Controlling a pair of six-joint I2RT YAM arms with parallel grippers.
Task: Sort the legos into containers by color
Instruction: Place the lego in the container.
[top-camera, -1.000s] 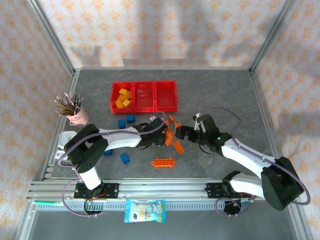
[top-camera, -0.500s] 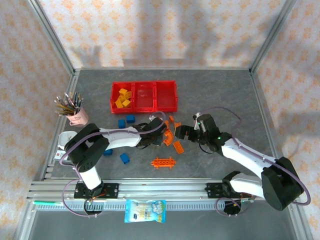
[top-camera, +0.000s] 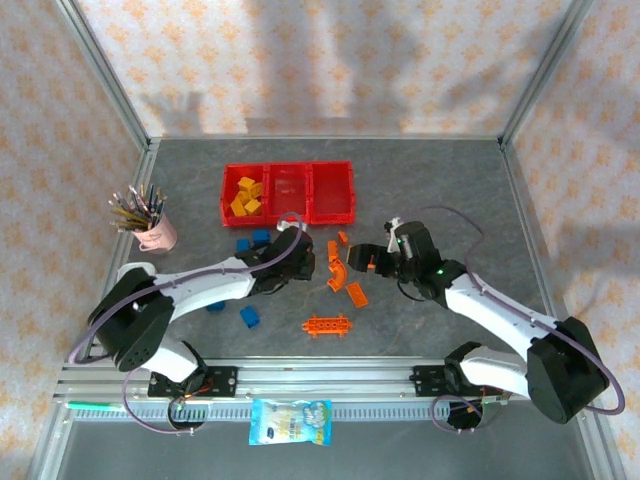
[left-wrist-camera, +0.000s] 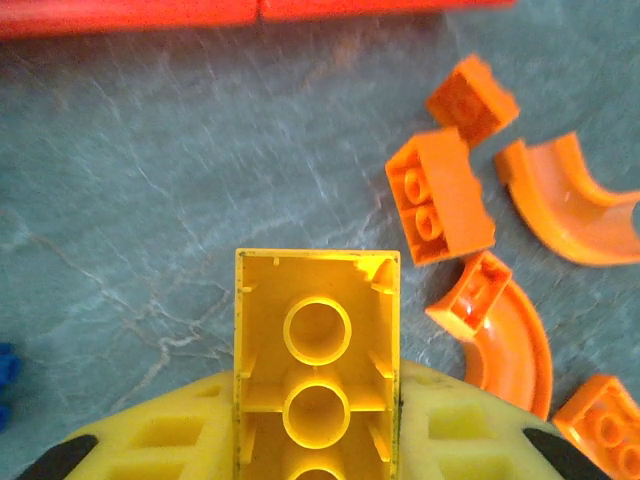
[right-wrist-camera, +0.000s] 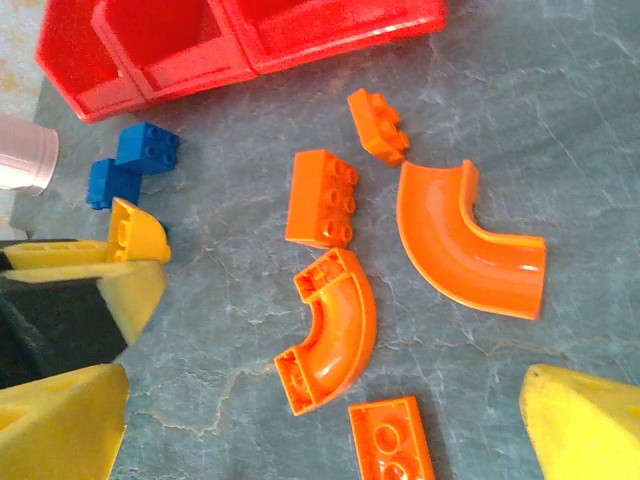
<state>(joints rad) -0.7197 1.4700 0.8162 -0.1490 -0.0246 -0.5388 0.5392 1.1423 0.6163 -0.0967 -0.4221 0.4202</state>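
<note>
early: yellow bricks (top-camera: 244, 197) in left bin (top-camera: 229, 180); orange pieces (top-camera: 340, 270), blue bricks (top-camera: 249, 316) loose on desk (top-camera: 450, 200). yellow brick (left-wrist-camera: 318, 330) clamped in left end effector (left-wrist-camera: 318, 440); right end effector (top-camera: 368, 262) wide.

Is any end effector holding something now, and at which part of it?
The left end effector grips a yellow brick by its two long sides, near one end. The right end effector is open and empty.

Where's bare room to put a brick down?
Bare table right of the bins, and the strip behind them. Crowded in front of the bins: orange pieces and blue bricks.
</note>
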